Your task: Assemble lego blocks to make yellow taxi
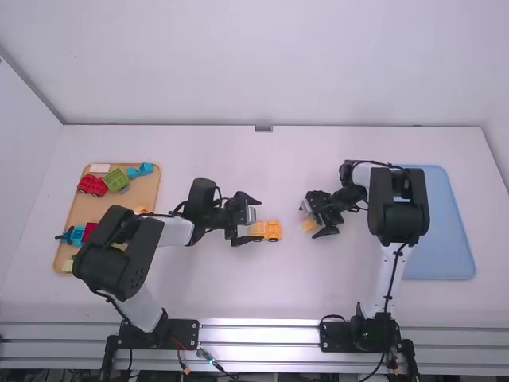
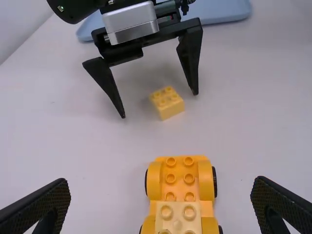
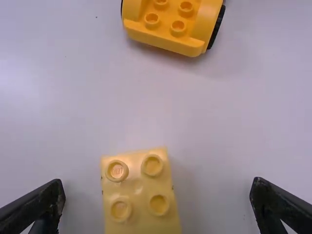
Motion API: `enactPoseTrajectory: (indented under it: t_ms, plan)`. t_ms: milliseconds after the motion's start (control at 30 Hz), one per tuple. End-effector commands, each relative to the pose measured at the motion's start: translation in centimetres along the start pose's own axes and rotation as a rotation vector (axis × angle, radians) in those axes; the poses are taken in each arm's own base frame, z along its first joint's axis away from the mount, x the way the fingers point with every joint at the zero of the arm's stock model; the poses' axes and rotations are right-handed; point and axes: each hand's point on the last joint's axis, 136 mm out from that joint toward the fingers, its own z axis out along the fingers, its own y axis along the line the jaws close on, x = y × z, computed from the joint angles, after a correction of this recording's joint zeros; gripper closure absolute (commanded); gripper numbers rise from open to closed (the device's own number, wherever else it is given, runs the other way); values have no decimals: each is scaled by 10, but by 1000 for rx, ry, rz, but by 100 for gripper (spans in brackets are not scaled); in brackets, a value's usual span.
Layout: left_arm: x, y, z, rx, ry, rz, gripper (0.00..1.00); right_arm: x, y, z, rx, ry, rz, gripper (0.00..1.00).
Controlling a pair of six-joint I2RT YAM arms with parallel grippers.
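right tool (image 2: 159, 105) wide open, block (image 2: 168, 106) between its fingers, just off the car (image 2: 181, 179) toward the worktop's (image 1: 238, 290) right edge!

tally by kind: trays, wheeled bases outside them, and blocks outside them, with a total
trays: 2 (tan tray, blue tray)
wheeled bases: 1 (yellow base)
blocks: 2 (pale yellow block on the base, loose yellow block)
total: 5

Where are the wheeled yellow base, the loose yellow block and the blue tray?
Wheeled yellow base (image 2: 180, 178): left wrist view, on its studded top.
Loose yellow block (image 3: 138, 187): right wrist view, on its studded top.
Blue tray (image 1: 448, 235): high view, bare floor.
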Motion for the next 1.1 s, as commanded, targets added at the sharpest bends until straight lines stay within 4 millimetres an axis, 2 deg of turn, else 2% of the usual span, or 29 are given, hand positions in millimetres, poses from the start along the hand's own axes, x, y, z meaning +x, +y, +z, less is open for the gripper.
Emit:
enactPoseTrajectory:
  t_ms: [0, 33, 67, 200, 467, 667, 900, 1067]
  plan:
    - [-4, 3, 0, 3, -12, 7, 1, 1, 6, 4, -12, -20, 32, 3]
    - [-3, 3, 0, 2, -12, 7, 1, 1, 6, 4, -12, -21, 31, 5]
    - [-3, 4, -1, -3, -11, 6, 1, 0, 7, 4, -15, -21, 33, 13]
    - [-4, 3, 1, 2, -14, 11, 1, 1, 8, 6, -14, -22, 33, 22]
    - [-4, 3, 1, 3, -14, 10, 1, -2, 6, 20, 22, -50, 37, 25]
    - [-3, 4, 0, -2, -12, 8, 1, -5, 4, 14, 63, -108, 58, 28]
    - [-4, 3, 1, 2, -13, 10, 1, -3, 9, 7, 65, -121, 52, 22]
    - [-5, 4, 1, -1, -17, 8, 1, -3, 9, 7, 64, -121, 53, 28]
